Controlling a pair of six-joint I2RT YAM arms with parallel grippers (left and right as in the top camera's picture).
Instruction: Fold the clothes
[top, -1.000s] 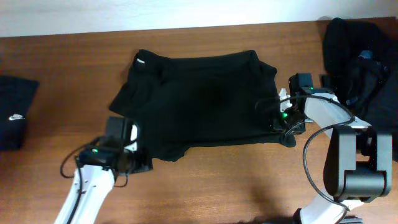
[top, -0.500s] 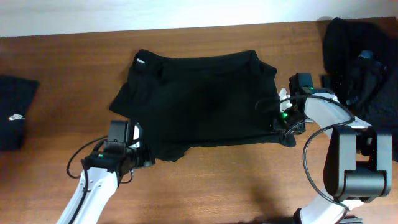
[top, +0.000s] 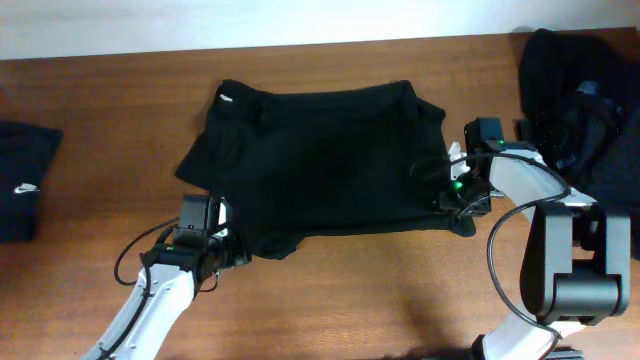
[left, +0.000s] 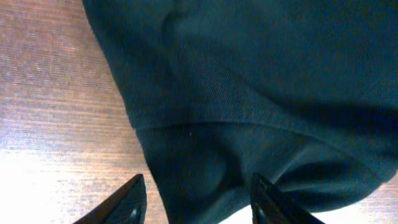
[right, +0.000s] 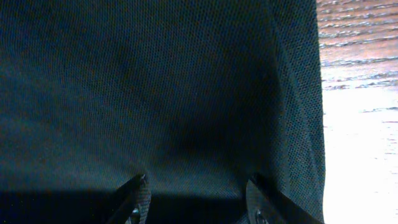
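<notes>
Black T-shirt (top: 320, 160) spread roughly flat in the middle of the table (top: 350, 300), small white tag (top: 226, 98) at its 11 o'clock corner. Left gripper (top: 222, 250) down at the shirt's 7 o'clock corner: fingers about half apart, astride the hem, cloth between them, no pinch visible. Right gripper (top: 455, 198) at the 4 o'clock edge: likewise half apart, fabric flat between the fingers, nothing held. Folded dark garment (top: 22, 185) at the table's 9 o'clock; loose dark heap (top: 580, 100) at 2 o'clock. Step judged: taking hold of the near hem for a first fold. Next: close both on the hem together, lift just clear, carry evenly toward 12 o'clock without dragging or skewing the cloth.
</notes>
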